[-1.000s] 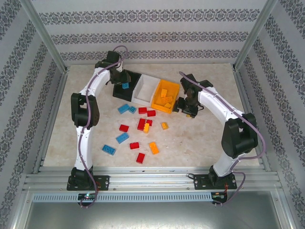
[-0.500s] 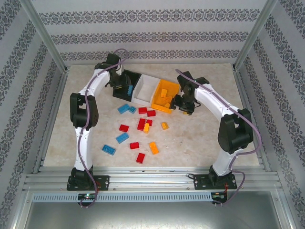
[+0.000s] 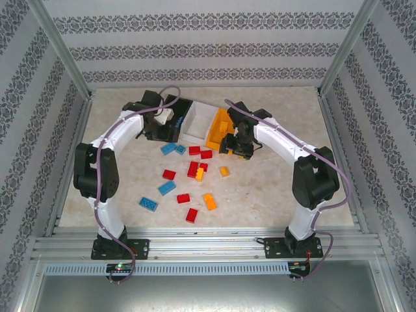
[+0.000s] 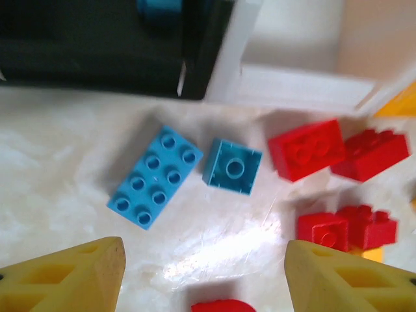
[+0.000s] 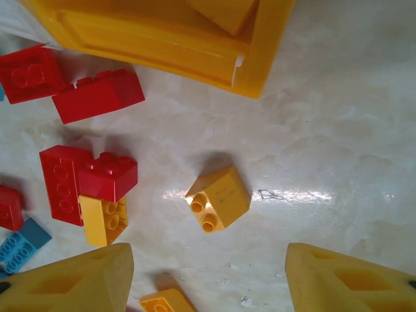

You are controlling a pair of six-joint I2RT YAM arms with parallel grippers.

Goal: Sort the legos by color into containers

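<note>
Both pincers are hanging spread apart, gripping nothing. The left pincer (image 4: pixel 205 276) is hovering over the table (image 4: pixel 58 214), its tips framing a blue eight-stud lego (image 4: pixel 155 177) and a blue square lego (image 4: pixel 232 166) lying just beside each other; two red legos (image 4: pixel 305 149) are touching one another to their right, with the black bin (image 4: pixel 97 52) and white bin (image 4: pixel 292 78) sitting beyond. The right pincer (image 5: pixel 208 279) is hovering above a small orange lego (image 5: pixel 218 198) lying alone on its side, studs facing sideways, with the orange bin (image 5: pixel 162 32) sitting beyond it and holding orange pieces. Seen from above, more red, blue and orange legos (image 3: pixel 183 198) are lying scattered on the table nearer the arm bases.
</note>
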